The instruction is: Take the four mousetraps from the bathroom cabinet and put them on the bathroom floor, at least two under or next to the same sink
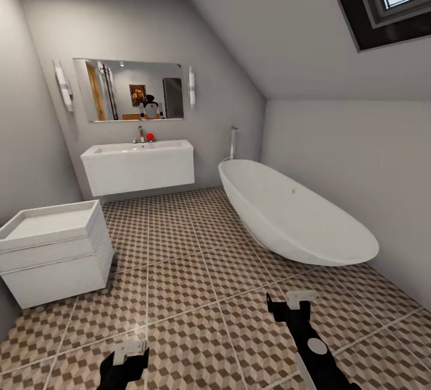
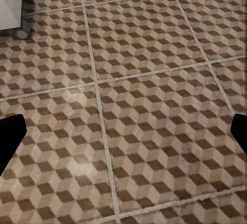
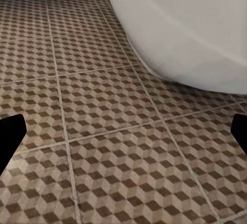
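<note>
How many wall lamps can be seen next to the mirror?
2. One wall lamp hangs at the left side of the mirror, the other wall lamp at its right side. Both are above the bathroom sink.

Home bathroom: wall-hung sink (image 1: 137, 167), oval bathtub (image 1: 293, 213), mirror (image 1: 129, 90).

bathroom sink (image 1: 137, 165) back wall | bathtub (image 1: 293, 213) right | drawer unit (image 1: 54, 252) left, on bathroom floor (image 1: 179, 258)
</note>
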You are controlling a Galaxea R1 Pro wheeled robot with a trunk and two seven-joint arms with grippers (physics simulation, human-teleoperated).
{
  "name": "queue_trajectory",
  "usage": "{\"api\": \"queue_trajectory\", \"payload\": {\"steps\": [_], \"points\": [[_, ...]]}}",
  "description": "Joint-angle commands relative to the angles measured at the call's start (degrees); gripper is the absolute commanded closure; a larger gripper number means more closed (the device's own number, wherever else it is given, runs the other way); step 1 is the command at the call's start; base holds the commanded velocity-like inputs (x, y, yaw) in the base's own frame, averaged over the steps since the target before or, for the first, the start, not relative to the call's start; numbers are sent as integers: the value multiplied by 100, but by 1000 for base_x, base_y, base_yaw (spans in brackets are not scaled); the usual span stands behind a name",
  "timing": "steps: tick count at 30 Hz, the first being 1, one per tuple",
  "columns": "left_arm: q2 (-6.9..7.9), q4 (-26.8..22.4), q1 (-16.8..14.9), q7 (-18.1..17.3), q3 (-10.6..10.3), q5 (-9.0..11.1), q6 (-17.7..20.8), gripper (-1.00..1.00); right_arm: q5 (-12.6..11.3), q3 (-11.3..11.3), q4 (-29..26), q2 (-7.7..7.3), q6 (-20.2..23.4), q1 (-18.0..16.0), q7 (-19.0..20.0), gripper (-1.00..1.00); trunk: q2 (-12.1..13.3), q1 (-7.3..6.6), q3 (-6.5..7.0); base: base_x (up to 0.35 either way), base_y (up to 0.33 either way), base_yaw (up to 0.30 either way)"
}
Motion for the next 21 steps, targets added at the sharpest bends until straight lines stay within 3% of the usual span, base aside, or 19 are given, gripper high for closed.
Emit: {"api": "queue_trajectory", "payload": {"steps": [1,16,21], "points": [[-13,-5,-2,7,6,5,9,-100,26,16,-3,-2,9,-4,-35,-100,-3,0,-6,0,0,0],[-19,-13,-2,4,-6,-11,0,-100,17,30,191,9,-587,-5,-30,-100,-3,0,-6,0,0,0],[-16,35,-2,4,-16,-16,-5,-100,17,24,722,18,-783,-5,-30,-100,-3,0,-6,0,0,0]]}}
